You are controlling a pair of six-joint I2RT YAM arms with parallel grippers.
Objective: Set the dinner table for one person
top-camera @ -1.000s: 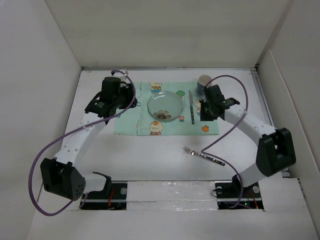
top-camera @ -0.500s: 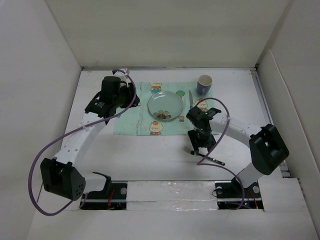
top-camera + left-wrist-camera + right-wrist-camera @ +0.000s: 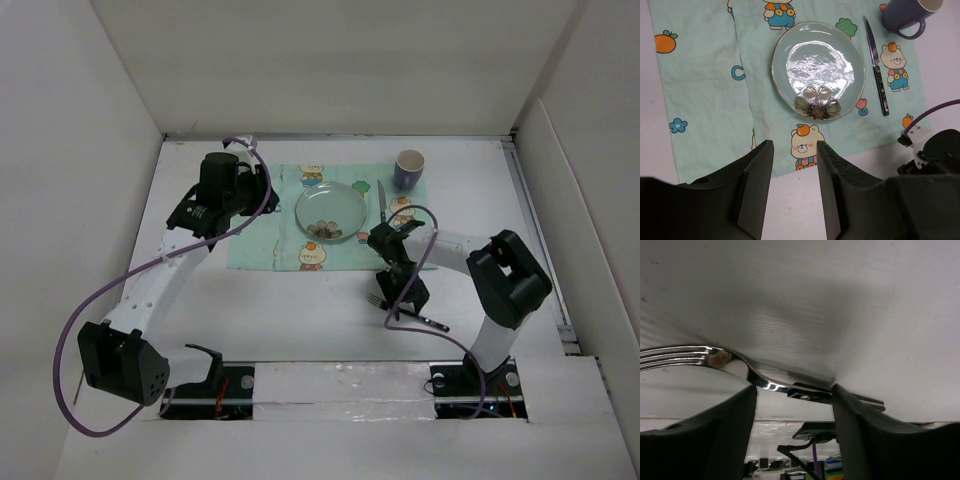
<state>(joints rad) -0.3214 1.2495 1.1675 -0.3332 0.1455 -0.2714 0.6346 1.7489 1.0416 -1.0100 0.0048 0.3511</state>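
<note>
The dinner table (image 3: 300, 310), walled by white panels, is spread beneath both arms. A green placemat (image 3: 260, 235) is laid toward its far edge, with a glass plate (image 3: 331, 211), a knife (image 3: 382, 210) and, at the mat's far right corner, a purple mug (image 3: 409, 168). A fork (image 3: 432, 322) lying on bare table right of centre is straddled by the right gripper (image 3: 400, 295), whose fingers are parted and not clamped, while the left gripper (image 3: 794, 146) is held parted and empty above the placemat's left side.

The placemat (image 3: 705, 100) is mint green with cartoon bears in blue overalls, oranges, trees and flowers printed all over. The plate (image 3: 810, 50) is a pale glassy green with a dull silvery-green flower motif near one edge, and the mug (image 3: 902, 15) is purple with a white inside. The knife (image 3: 876, 70) and fork (image 3: 695, 357) are both shiny silver with black handles, and the dinner table (image 3: 300, 310) is plain matte white.
</note>
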